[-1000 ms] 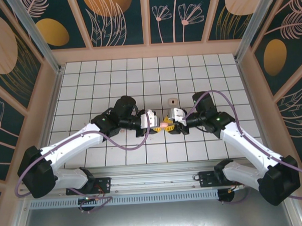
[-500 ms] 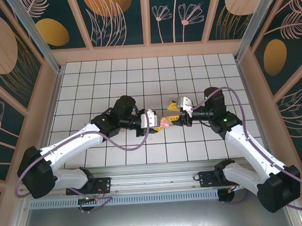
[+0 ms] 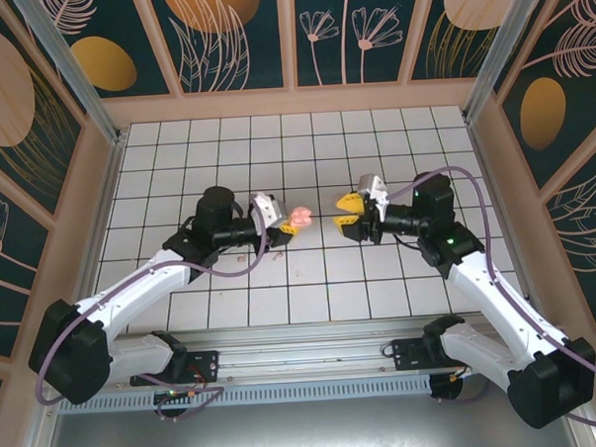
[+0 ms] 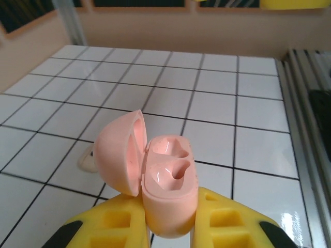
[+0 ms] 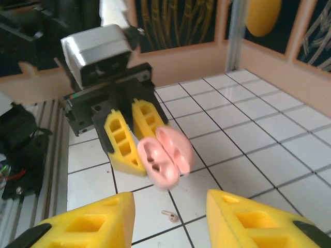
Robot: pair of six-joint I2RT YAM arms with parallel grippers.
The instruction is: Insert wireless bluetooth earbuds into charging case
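Separation is the change: a second ago the two hands met nose to nose at the middle of the table (image 3: 374,141). Now they stand apart. The left hand (image 3: 284,227) is clamped on the base of the charging case (image 4: 169,186) and carries it clear of the tiles. The right hand (image 3: 345,213) is drawn back, its jaws partly apart and empty. The lid (image 4: 120,152) stands hinged wide, so I judge the opening step done and loading next. The charging case is smooth, glossy pink plastic, egg-rounded, with two scooped wells, both bare. The fingers (image 4: 227,219) are yellow blocks with moulded square pockets. One earbud (image 5: 167,214), a tiny pale sliver, lies on a glazed white tile below the left hand.
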